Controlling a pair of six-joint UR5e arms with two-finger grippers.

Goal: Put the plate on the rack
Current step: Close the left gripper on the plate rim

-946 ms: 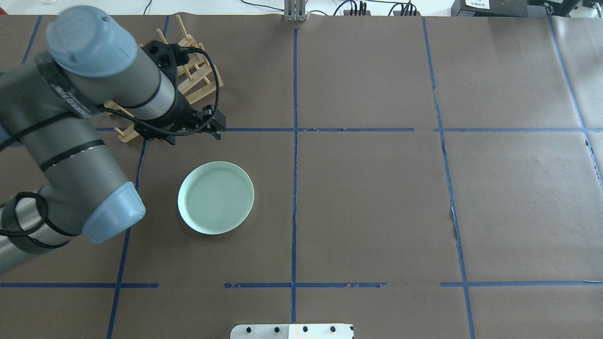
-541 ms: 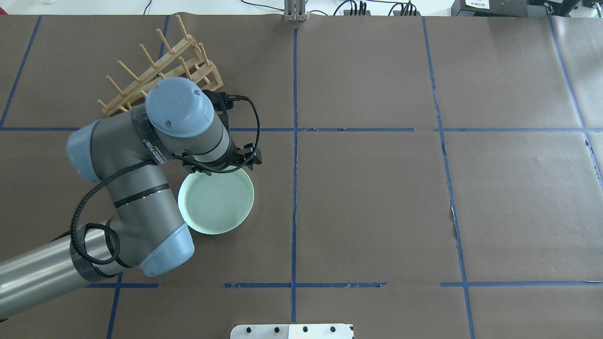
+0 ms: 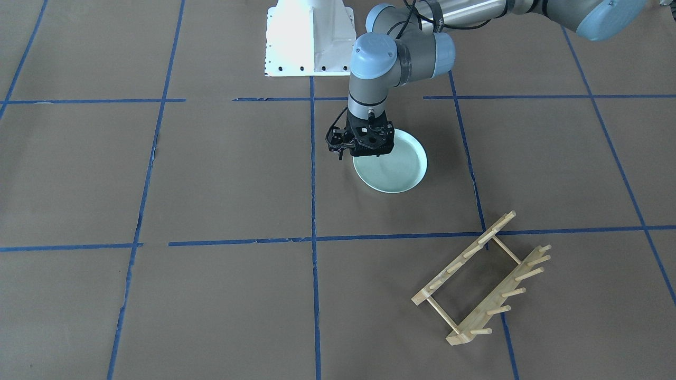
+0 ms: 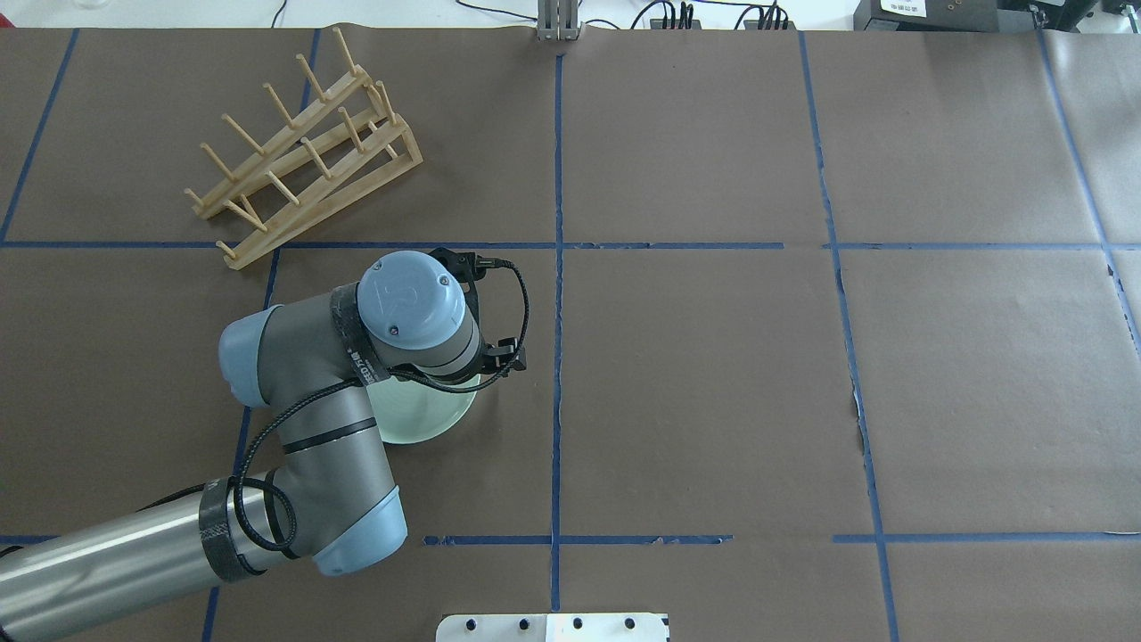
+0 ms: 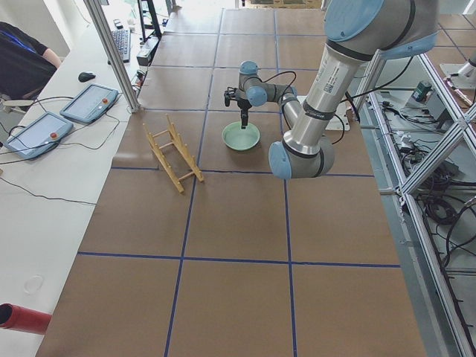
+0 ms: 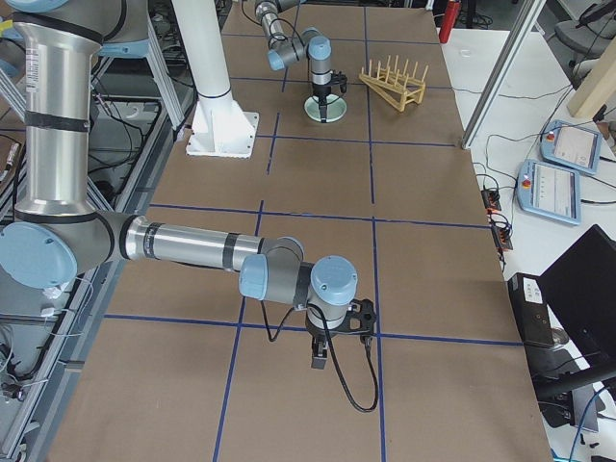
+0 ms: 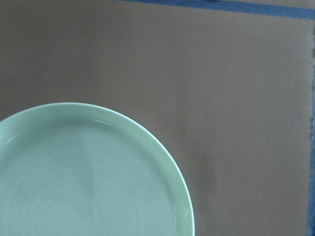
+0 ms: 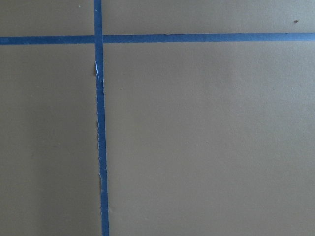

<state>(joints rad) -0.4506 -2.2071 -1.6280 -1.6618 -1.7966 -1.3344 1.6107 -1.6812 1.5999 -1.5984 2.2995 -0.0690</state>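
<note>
The pale mint-green plate lies flat on the brown paper; it also shows in the overhead view, partly under the left arm, and in the left wrist view. My left gripper points down just above the plate's rim on the side toward the table's middle; it looks open and empty. The wooden rack stands apart at the far left, also seen in the front view. My right gripper hangs over bare paper far from both; it is open.
Blue tape lines divide the brown paper into squares. The white robot base plate sits at the near edge of the table. A side table with tablets lies beyond the rack's side.
My left arm has swung from over the rack toward the robot, and its gripper now hangs over the plate's rim. The plate and the rack have not moved.
</note>
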